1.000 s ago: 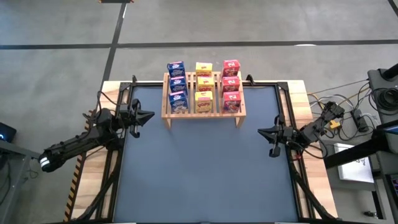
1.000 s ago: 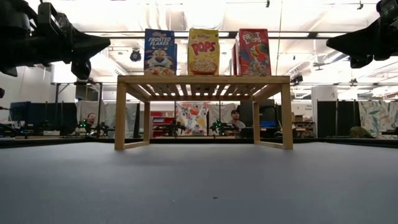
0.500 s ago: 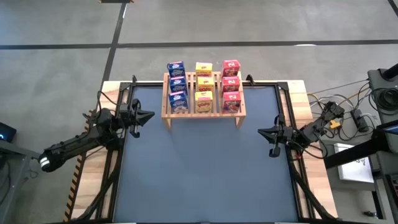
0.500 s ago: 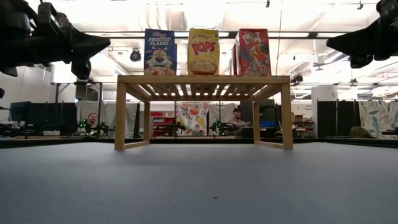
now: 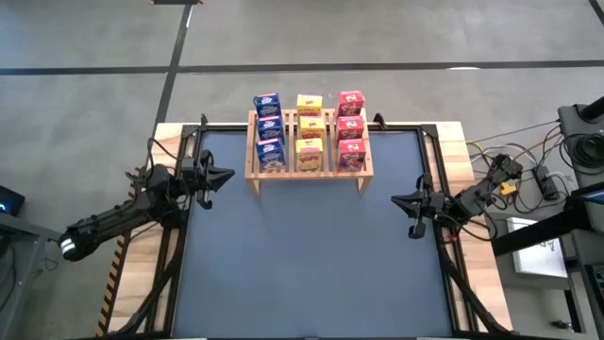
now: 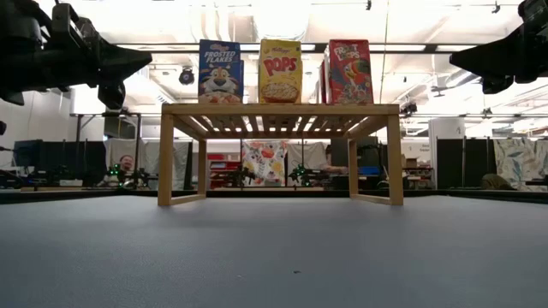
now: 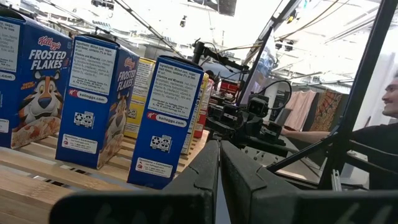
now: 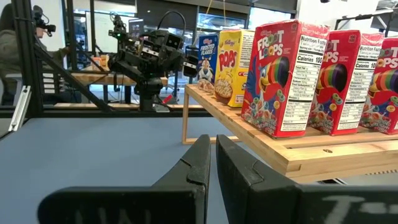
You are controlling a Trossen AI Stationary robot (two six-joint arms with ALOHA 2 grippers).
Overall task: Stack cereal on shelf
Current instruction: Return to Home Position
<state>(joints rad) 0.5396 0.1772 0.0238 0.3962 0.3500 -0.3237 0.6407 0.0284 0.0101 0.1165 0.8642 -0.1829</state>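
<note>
All nine cereal boxes (image 5: 309, 132) stand on the shelf (image 5: 302, 174), in blue, yellow and red columns. The left gripper (image 5: 229, 175) hovers off the shelf's left front corner and the right gripper (image 5: 395, 199) off its right front corner. Both finger pairs appear pressed together and empty.

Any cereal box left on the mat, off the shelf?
No: the high view shows all nine cereal boxes standing on the shelf in blue, yellow and red columns, none on the mat.
</note>
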